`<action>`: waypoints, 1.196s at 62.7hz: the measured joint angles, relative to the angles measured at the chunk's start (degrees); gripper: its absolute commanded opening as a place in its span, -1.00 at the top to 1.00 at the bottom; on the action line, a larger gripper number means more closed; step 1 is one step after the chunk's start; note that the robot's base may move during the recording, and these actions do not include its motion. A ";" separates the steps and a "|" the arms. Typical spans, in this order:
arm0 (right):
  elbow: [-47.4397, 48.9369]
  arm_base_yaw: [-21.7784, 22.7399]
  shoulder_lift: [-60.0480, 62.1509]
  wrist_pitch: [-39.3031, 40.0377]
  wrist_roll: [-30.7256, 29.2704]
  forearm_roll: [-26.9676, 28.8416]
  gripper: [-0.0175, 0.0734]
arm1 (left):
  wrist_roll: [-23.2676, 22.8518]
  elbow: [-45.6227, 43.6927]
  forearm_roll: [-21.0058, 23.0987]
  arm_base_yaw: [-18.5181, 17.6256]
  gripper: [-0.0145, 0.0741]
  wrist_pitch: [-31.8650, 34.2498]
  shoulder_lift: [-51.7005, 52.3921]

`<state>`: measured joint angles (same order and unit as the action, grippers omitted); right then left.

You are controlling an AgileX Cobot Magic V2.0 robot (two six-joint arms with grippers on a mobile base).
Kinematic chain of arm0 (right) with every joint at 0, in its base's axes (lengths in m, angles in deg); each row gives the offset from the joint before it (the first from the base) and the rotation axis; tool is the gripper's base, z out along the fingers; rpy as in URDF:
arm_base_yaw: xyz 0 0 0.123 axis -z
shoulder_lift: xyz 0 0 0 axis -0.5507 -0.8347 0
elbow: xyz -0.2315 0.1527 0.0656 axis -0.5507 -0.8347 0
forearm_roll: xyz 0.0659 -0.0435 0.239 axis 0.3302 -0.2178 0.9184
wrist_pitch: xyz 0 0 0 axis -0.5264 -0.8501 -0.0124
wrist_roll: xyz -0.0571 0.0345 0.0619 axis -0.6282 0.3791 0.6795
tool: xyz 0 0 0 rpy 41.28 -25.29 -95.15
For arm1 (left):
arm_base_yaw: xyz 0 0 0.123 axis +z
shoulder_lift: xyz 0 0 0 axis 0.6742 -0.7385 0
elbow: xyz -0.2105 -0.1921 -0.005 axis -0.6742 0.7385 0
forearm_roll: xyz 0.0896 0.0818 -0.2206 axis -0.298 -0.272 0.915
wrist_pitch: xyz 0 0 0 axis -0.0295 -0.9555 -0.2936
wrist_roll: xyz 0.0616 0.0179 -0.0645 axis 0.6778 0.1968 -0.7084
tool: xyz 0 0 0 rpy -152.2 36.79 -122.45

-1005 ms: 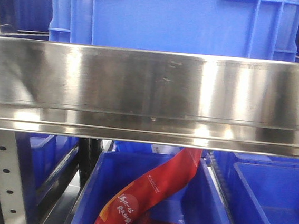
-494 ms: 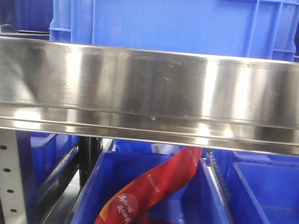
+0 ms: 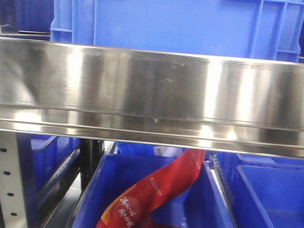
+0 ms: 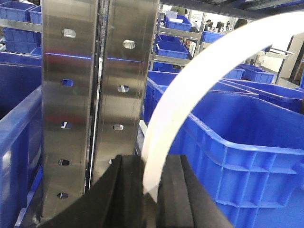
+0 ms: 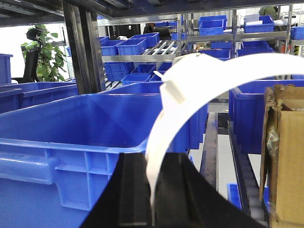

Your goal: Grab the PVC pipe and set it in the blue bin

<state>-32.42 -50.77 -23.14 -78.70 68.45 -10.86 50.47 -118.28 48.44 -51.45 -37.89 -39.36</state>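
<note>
In the right wrist view my right gripper (image 5: 153, 159) is shut on the lower end of the PVC pipe (image 5: 167, 118). This is a white curved band with a squared tab (image 5: 173, 88) partway up, and it arcs up and off to the right. A large blue bin (image 5: 71, 123) stands just behind and to its left. In the left wrist view my left gripper (image 4: 151, 164) is shut on a smooth white curved strap (image 4: 190, 90) that sweeps up to the right, beside a blue bin (image 4: 247, 142). Neither gripper shows in the front view.
A steel shelf rail (image 3: 154, 87) fills the front view, with a blue crate (image 3: 177, 19) above. Below it, a red pouch (image 3: 155, 192) lies in a blue bin (image 3: 93, 194). Perforated steel uprights (image 4: 95, 95) stand close on the left. A cardboard box (image 5: 285, 152) is at the right.
</note>
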 measured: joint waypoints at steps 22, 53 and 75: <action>0.31 -0.13 -0.10 -0.12 0.00 2.25 0.98 | 0.00 -1.12 0.00 0.00 0.92 -1.85 0.00; 11.32 -6.02 -12.62 -0.60 0.00 -0.92 0.98 | 1.75 -14.42 -1.01 -5.43 0.92 -6.47 -7.55; 18.27 -13.07 -26.21 0.65 0.00 -0.97 0.98 | 1.95 -21.69 -1.11 -15.62 0.92 -5.69 -21.06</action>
<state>-14.15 -63.83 -49.35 -78.05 68.45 -11.83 52.42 -139.97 47.33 -67.07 -43.58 -60.43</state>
